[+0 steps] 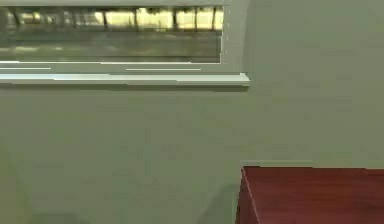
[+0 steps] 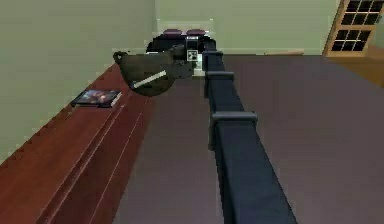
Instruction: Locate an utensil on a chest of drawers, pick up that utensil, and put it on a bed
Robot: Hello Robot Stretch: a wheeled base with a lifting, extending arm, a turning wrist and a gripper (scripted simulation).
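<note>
Chest of drawers [image 2: 70, 150] near jaws, flat booklet [image 2: 97, 97] on top

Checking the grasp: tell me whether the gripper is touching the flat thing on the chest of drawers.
Apart. In the arm side view, the chest of drawers shows between the gripper and the flat thing.

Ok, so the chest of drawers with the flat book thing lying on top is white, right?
Not quite. The chest of drawers is dark reddish-brown, not white, as the arm side view shows. You were right about the flat book-like thing: it does lie on top of it.
</note>
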